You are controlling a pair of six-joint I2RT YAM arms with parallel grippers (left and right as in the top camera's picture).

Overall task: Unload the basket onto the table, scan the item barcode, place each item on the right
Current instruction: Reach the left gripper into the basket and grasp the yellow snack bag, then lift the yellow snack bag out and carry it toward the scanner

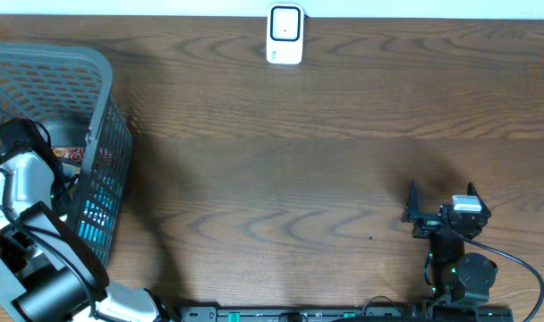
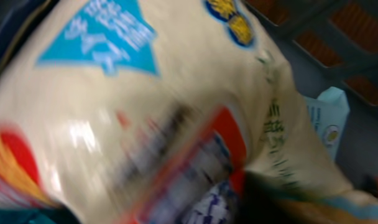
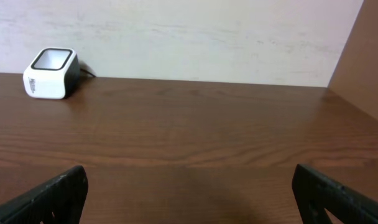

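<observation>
Cream packet (image 2: 176, 112) lies in the grey basket (image 1: 102, 98), close under my left arm (image 1: 21, 179); whether its fingers hold it I cannot tell. Right gripper (image 1: 442, 195) stands wide open, empty, well apart.

A dark brown wood-grain table (image 1: 281, 170) is seen, a white box-shaped scanner (image 1: 284, 34) set at its far edge, a grey plastic mesh basket (image 1: 111, 161) stood on its left end

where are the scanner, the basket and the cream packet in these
scanner (image 1: 284, 34), overhead view, on its white top face
basket (image 1: 111, 152), overhead view, on its grey mesh side wall
cream packet (image 2: 145, 93), left wrist view, on its printed front
</observation>
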